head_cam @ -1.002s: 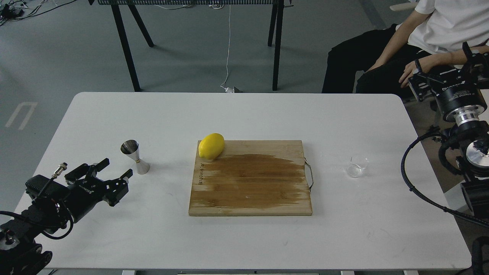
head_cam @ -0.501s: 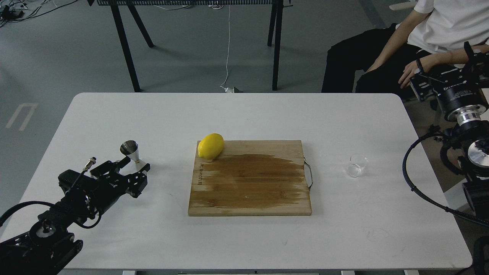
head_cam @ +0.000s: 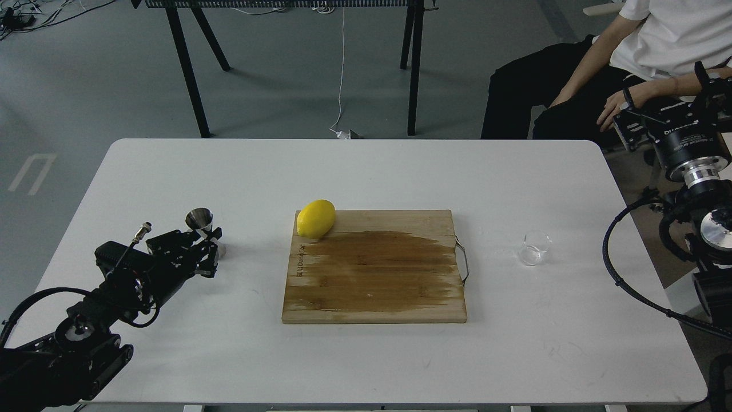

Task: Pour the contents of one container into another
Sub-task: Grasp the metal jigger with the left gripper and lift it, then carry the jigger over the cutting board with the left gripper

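The left gripper (head_cam: 210, 252) is at the jigger (head_cam: 201, 224), its fingers on both sides of the narrow middle. I cannot tell if it is squeezing yet. The jigger stands up at 9 o'clock on the table (head_cam: 366, 171). A board (head_cam: 374, 274) lies in the middle, with burned-in writing too small to read, and a lemon (head_cam: 316, 218) on its 11 o'clock corner. The cup (head_cam: 534, 248) stands at 3 o'clock. The right gripper (head_cam: 632, 123) is off the table at 2 o'clock; it is wide open.
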### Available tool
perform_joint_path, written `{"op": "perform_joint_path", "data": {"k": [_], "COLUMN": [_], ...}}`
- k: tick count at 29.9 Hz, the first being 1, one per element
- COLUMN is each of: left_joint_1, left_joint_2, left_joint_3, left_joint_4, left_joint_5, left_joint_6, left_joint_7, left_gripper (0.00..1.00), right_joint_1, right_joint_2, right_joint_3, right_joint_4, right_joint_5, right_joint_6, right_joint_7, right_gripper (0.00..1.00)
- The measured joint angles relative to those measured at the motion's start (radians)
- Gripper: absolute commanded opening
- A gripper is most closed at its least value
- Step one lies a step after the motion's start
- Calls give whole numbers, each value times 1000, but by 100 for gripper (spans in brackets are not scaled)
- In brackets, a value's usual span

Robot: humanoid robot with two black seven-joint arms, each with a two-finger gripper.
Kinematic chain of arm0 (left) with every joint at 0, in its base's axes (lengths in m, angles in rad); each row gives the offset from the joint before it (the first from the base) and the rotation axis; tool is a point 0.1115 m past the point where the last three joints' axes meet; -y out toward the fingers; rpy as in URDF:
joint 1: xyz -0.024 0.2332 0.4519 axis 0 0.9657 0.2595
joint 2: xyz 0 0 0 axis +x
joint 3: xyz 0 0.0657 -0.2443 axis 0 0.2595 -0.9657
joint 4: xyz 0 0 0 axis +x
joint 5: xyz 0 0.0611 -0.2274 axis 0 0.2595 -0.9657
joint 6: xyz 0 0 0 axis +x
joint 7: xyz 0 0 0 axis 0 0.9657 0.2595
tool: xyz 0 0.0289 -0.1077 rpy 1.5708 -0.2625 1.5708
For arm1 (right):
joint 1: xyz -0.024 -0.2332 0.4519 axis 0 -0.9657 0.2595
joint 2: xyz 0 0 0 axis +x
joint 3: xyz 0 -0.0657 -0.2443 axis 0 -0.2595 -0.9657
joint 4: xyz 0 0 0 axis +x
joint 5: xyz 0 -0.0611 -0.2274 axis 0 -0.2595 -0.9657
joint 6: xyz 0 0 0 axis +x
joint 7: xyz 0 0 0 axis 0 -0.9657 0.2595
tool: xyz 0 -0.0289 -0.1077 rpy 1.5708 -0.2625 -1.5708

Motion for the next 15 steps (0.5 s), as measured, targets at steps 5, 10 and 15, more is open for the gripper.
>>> {"op": "perform_joint_path", "data": {"k": [5,10,15], "left_joint_1": [-5,-51,-105], "left_joint_2": [-9,3,29], "left_joint_3": [-7,-15,-3], "left_joint_4": [0,-20,-148], "left_joint_5": [0,0,0], "left_joint_6": [0,0,0], "left_joint_7": [-2,-2,-5], "left_gripper": [9,10,9], "right_joint_1": [0,-1,-2], "right_joint_2": [-3,-4,-6], "right_joint_3": [1,3,3], "right_joint_4": [0,-1,-1], "right_joint_5": [0,0,0], "right_joint_6": [0,0,0], "right_joint_7": [0,0,0], "right_gripper": [100,100,100]}}
